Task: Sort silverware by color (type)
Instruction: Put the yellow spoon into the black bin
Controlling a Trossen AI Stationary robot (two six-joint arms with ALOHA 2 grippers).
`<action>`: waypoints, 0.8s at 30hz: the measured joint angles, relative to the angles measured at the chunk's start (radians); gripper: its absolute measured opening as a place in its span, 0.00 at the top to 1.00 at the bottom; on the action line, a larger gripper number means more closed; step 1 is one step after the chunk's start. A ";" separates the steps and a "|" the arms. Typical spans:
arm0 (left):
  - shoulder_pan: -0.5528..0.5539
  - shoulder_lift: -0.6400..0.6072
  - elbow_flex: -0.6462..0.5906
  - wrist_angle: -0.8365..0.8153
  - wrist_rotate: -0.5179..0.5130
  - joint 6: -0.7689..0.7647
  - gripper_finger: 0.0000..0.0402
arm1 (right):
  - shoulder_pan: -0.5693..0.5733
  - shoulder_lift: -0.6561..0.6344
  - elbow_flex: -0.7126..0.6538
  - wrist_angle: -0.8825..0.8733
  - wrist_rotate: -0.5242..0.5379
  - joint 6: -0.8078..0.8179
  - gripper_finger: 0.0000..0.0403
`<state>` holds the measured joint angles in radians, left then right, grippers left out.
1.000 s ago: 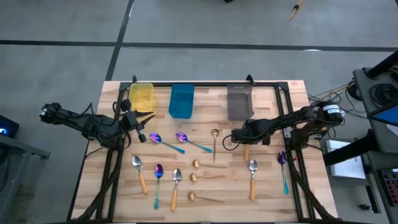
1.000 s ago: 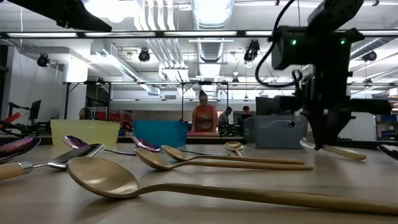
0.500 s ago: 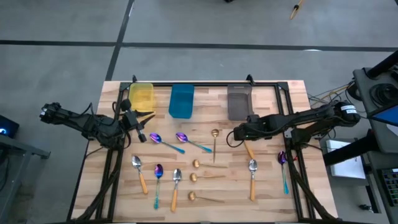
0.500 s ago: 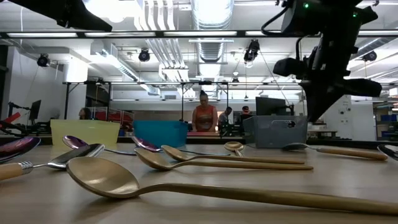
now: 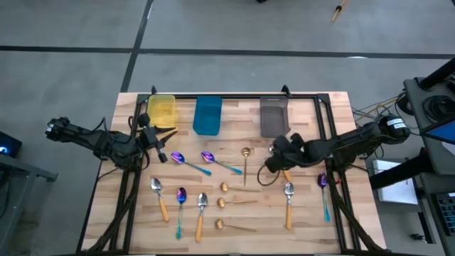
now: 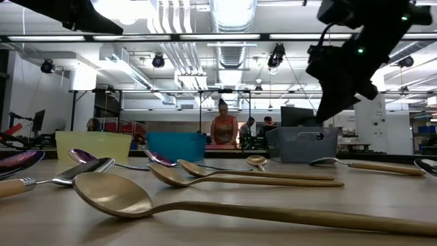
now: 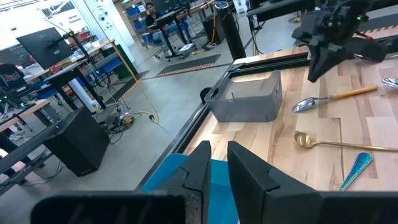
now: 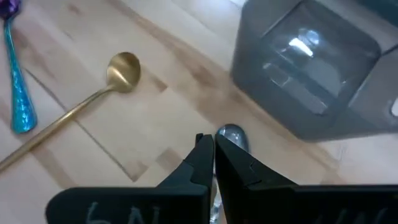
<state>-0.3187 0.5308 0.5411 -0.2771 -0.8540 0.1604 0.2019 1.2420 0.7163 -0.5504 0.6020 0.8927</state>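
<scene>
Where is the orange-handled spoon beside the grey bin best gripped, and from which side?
Take the orange-handled spoon mid-handle, from straight above, fingers across it. It lies flat on the table, and the straight handle probably seats better than the rounded bowl.

You get an overhead view, a counter-level view, and two wrist views; all show the grey bin [image 5: 274,116].
</scene>
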 joint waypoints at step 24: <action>0.000 0.018 0.000 0.000 0.000 0.011 0.91 | 0.088 -0.012 -0.198 0.115 -0.128 0.467 0.83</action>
<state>-0.3191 0.5488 0.5411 -0.2768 -0.8543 0.1719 0.2902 1.2304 0.5179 -0.4353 0.4740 1.3596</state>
